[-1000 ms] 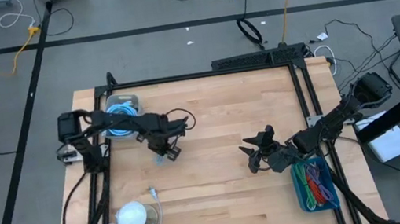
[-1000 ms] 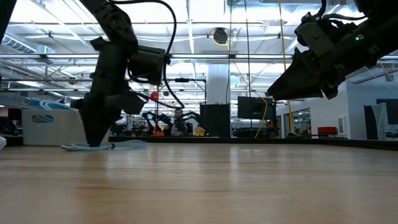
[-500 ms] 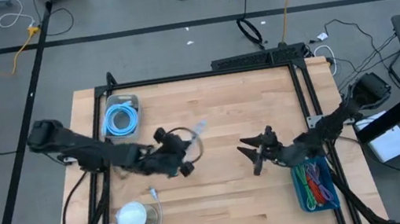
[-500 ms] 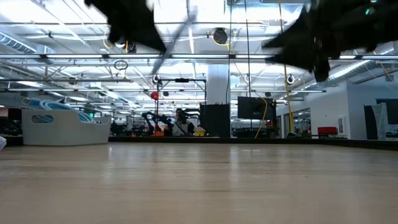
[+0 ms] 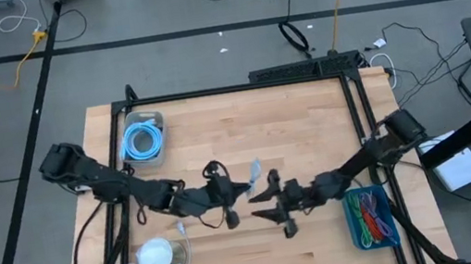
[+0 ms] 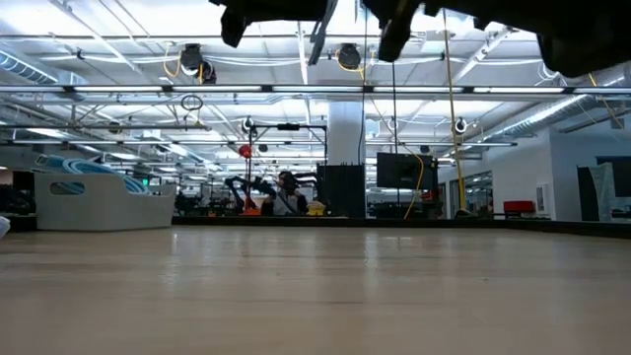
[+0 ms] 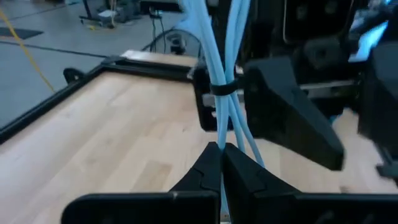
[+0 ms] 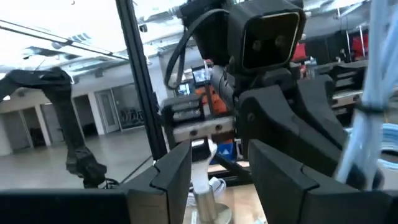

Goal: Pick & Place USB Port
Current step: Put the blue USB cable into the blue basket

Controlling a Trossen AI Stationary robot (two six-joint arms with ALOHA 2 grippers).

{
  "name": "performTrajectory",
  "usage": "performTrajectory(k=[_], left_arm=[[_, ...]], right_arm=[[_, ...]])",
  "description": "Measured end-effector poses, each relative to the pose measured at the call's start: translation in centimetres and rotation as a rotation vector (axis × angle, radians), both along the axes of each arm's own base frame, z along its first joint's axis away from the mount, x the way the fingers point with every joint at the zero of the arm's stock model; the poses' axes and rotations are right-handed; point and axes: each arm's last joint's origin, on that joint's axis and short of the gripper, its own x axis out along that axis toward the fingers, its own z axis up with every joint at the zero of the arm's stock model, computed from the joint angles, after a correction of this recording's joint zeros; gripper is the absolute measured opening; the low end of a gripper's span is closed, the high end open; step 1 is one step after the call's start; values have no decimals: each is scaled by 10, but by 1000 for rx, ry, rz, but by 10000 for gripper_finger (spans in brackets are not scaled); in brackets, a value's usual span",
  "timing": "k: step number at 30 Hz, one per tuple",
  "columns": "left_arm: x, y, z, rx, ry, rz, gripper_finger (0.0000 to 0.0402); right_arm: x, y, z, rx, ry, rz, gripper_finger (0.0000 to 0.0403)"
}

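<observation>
A light-blue USB cable bundle (image 5: 253, 169), bound by a black tie (image 7: 223, 88), is held above the middle of the table. My left gripper (image 5: 246, 188) reaches in from the left and is shut on it (image 7: 221, 158). My right gripper (image 5: 270, 204) comes from the right and faces the left one, open. Its fingers stand close beside the bundle; one finger (image 7: 286, 115) shows just next to the strands. In the right wrist view nothing sits between my right gripper's open fingers (image 8: 214, 168); no touch shows. My left gripper pinches the bundle's lower end (image 7: 222, 140) between its two fingertips, several strands together. The fingers come nearly level from the table's left. The strands stick out past the fingertips and upward, tied together partway up, lifted clear of the table.
A tray with a coiled blue cable (image 5: 143, 138) stands at the far left. A white round device with its cord (image 5: 156, 254) lies at the near left. A blue bin of coloured cables (image 5: 372, 216) sits at the near right. Bare wood lies below both grippers.
My left gripper has risen from beside the far-left tray and gone toward the table's middle, tipping from pointing down to nearly level, and the cable bundle has come up off the table with it. My right gripper has moved left toward it and tipped upward.
</observation>
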Motion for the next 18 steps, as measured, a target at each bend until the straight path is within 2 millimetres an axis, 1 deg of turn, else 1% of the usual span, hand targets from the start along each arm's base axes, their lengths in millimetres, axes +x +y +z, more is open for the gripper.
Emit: performTrajectory(k=[3, 6, 7, 10, 13, 18], left_arm=[[1, -5, -8, 13, 33, -22, 1], [-1, -11, -13, 28, 60, -33, 0], [-2, -12, -14, 35, 65, -9, 0], [-15, -10, -18, 126, 151, 131, 0], [-28, -6, -11, 130, 177, 204, 0], [-44, -27, -3, 130, 140, 165, 0]], right_arm=[[12, 4, 0, -4, 38, -5, 151], [14, 4, 0, -8, 51, -7, 151], [14, 5, 1, -6, 47, -7, 151], [11, 8, 4, -6, 40, 2, 151], [10, 11, 4, -16, 44, -15, 151], [9, 10, 3, -33, 57, -92, 151]])
